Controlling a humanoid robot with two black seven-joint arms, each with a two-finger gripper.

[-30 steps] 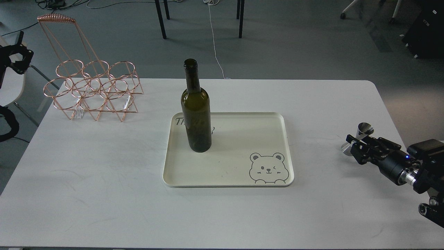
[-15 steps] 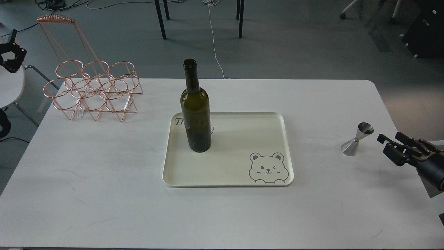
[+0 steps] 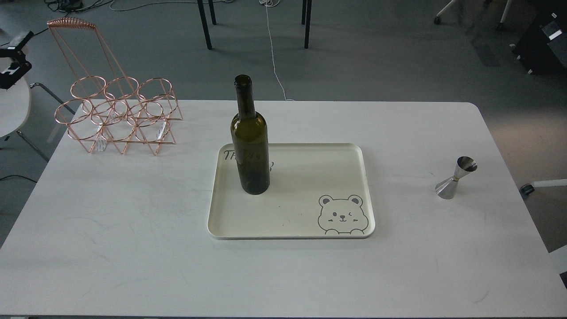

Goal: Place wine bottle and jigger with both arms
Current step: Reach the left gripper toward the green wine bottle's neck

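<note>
The wine bottle (image 3: 250, 146) is dark olive-green and stands upright on the left part of the cream tray (image 3: 310, 230). The jigger (image 3: 455, 177) is a small steel hourglass cup and stands on the white table at the right, apart from the tray. My left gripper (image 3: 11, 64) shows only as a small dark shape at the far left edge, off the table and far from the bottle; its fingers cannot be told apart. My right gripper is out of view.
A copper wire bottle rack (image 3: 117, 113) stands at the table's (image 3: 133, 248) back left corner. The tray has a bear drawing (image 3: 341, 215) at its front right. Chair legs and cables lie on the floor behind the table.
My right gripper let go of the jigger and drew back to the right, out of view. The jigger stays standing on the table. My left gripper moved further towards the left edge.
</note>
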